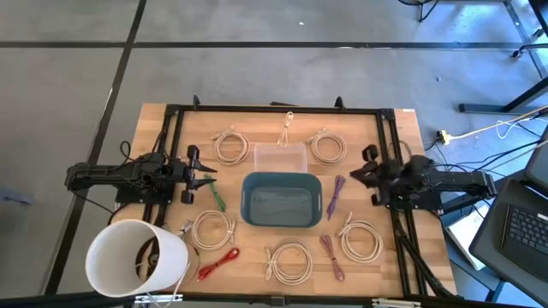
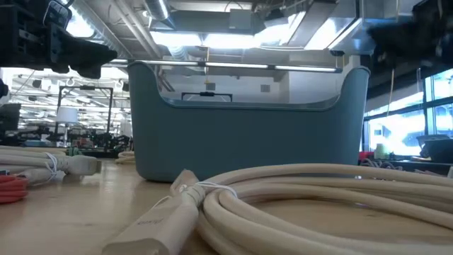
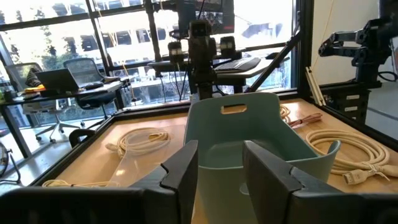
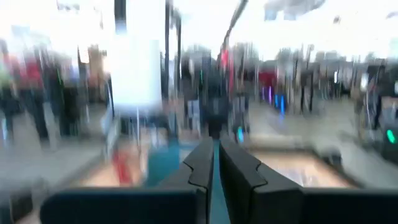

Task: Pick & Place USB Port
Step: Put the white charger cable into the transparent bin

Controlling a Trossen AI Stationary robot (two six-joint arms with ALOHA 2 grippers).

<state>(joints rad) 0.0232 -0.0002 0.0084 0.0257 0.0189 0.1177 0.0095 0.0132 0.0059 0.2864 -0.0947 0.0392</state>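
Several coiled cream USB cables lie flat on the wooden table, among them one [image 1: 229, 145] at the far left, one [image 1: 327, 145] at the far right and one [image 1: 289, 261] at the near edge. That near coil [image 2: 304, 198] fills the low view. Short green [image 1: 214, 195], red [image 1: 218, 263] and purple [image 1: 334, 197] cables lie around a blue-grey bin [image 1: 282, 177]. My left gripper [image 1: 208, 181] hovers left of the bin, open and empty. In its wrist view, my left gripper [image 3: 221, 168] faces the bin [image 3: 261, 118]. My right gripper [image 1: 353, 174] hovers right of the bin, shut on nothing [image 4: 216, 162].
A clear plastic tray [image 1: 280, 156] sits just beyond the bin. A large white cup [image 1: 137, 257] lies at the near left corner. A black frame [image 1: 274, 109] runs around the table. More cream coils [image 1: 212, 228] [image 1: 361, 239] and a second purple cable [image 1: 332, 257] lie near the front.
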